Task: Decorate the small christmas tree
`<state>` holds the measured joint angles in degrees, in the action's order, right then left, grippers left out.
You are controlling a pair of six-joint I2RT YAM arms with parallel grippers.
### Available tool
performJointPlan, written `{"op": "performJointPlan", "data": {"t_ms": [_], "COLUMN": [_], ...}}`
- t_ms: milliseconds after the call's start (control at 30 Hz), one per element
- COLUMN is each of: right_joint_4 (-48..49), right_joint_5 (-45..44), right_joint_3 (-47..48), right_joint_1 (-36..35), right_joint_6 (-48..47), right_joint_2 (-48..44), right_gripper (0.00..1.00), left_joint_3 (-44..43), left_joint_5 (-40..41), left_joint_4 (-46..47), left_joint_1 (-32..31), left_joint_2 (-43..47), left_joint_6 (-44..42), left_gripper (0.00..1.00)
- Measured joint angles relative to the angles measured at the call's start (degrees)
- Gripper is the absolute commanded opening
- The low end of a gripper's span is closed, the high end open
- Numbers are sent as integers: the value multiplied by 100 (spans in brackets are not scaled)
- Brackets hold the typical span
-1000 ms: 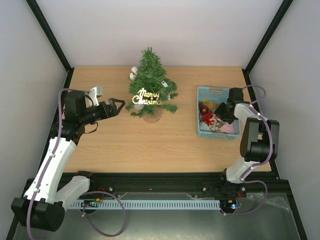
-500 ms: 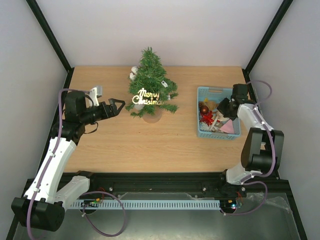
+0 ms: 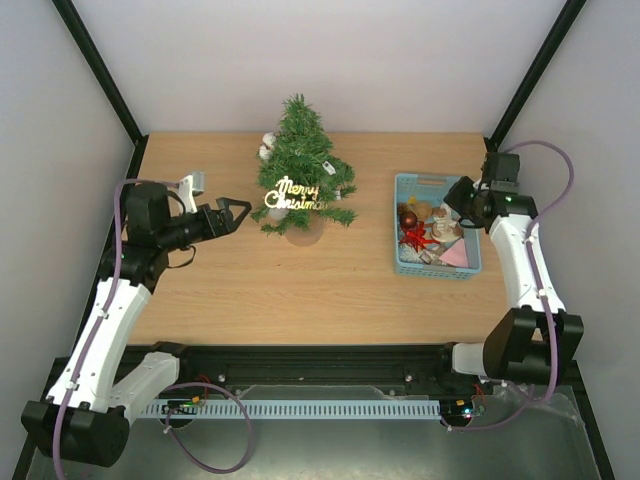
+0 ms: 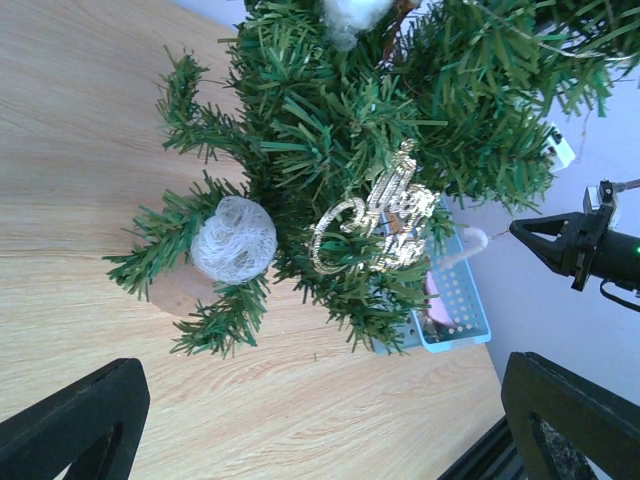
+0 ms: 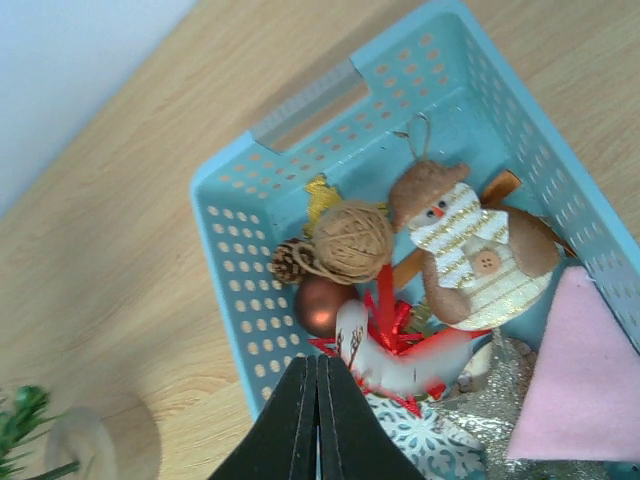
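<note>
The small christmas tree (image 3: 300,165) stands at the back middle on its tan base (image 3: 305,232), with a gold "Merry Christmas" sign (image 3: 292,194) and a white fluffy ball (image 4: 233,238) on it. My left gripper (image 3: 237,208) is open and empty, just left of the tree; the left wrist view (image 4: 325,400) shows the branches (image 4: 380,110) ahead of it. My right gripper (image 3: 452,203) hovers above the light-blue basket (image 3: 470,268). It is shut (image 5: 317,362), and a white ornament with red ribbon (image 5: 400,350) hangs blurred right at its tips.
In the basket (image 5: 225,260) lie a snowman figure (image 5: 465,255), a twine ball (image 5: 352,240), a bronze ball (image 5: 320,305), a pinecone (image 5: 288,262), a pink felt piece (image 5: 580,370) and a snowflake (image 5: 420,435). Black frame posts stand at the back corners.
My right gripper has risen out of the basket and drawn back to the right, still shut. The left arm has not moved.
</note>
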<state>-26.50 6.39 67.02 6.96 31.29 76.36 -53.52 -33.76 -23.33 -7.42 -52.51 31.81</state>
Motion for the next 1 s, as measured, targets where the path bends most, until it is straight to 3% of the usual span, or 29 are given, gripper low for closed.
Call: {"op": "performJointPlan", "data": {"t_ms": [500, 1000], "right_joint_4": [-997, -1335], "right_joint_5": [787, 2046], "right_joint_3": [2175, 6019], "right_joint_1": [-522, -1340], "right_joint_6": [-175, 107], "right_joint_2": [-9, 1843], "right_gripper": [1, 1], "left_joint_3": [-667, -813], "left_joint_5": [57, 258], "left_joint_4": [26, -22], "left_joint_1": [0, 0], "left_joint_2": [111, 94], "left_joint_6": [205, 227], "left_gripper": [99, 99]}}
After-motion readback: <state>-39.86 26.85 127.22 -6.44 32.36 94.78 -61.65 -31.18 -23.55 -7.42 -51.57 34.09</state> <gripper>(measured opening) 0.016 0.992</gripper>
